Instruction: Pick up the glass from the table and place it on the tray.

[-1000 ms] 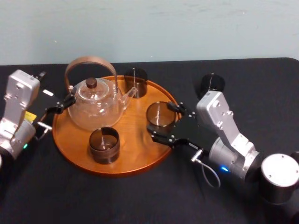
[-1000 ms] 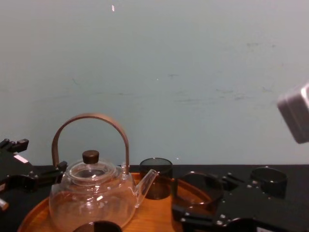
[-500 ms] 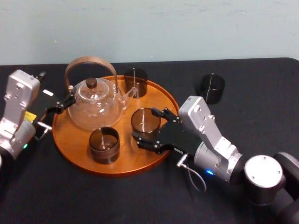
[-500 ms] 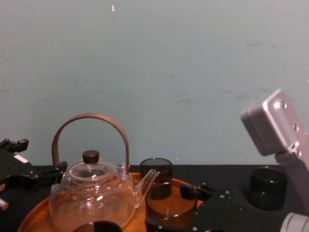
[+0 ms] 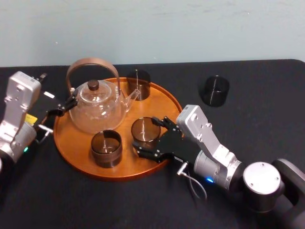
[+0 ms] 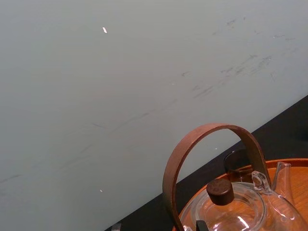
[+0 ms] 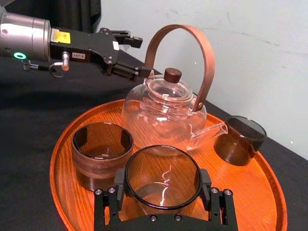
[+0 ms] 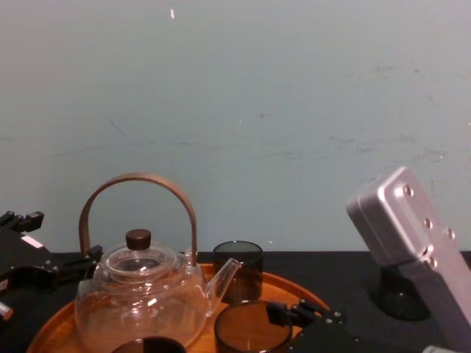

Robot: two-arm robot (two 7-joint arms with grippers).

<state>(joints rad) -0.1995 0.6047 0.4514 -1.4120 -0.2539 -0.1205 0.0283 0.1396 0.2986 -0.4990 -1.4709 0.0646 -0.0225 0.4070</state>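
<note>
Head view: gripping the glass in the right gripper, jaws closed narrowly on its wall from opposite sides, one at the glass's 1 o'clock and one at its 7 o'clock. Holding it upright, mouth up, over the tray, toward the tray's 4 o'clock and inside the rim. Keeping the teapot at the glass's 10 o'clock and a second cup near at its 8 o'clock, apart from both. Leaving a spare cup out on the table at 2 o'clock. Parking the left gripper, fingers spread, at the tray's 9 o'clock beside the teapot, well apart from the glass.

Left wrist view: looking past the teapot's arched handle toward the tray's far rim.

Right wrist view: cradling the glass dead ahead between both fingers, long axis vertical, bare wood beneath it.

Chest view: sitting low near the tray; impossible to tell whether touching down. Judging the coming release as a straight lowering and opening.
</note>
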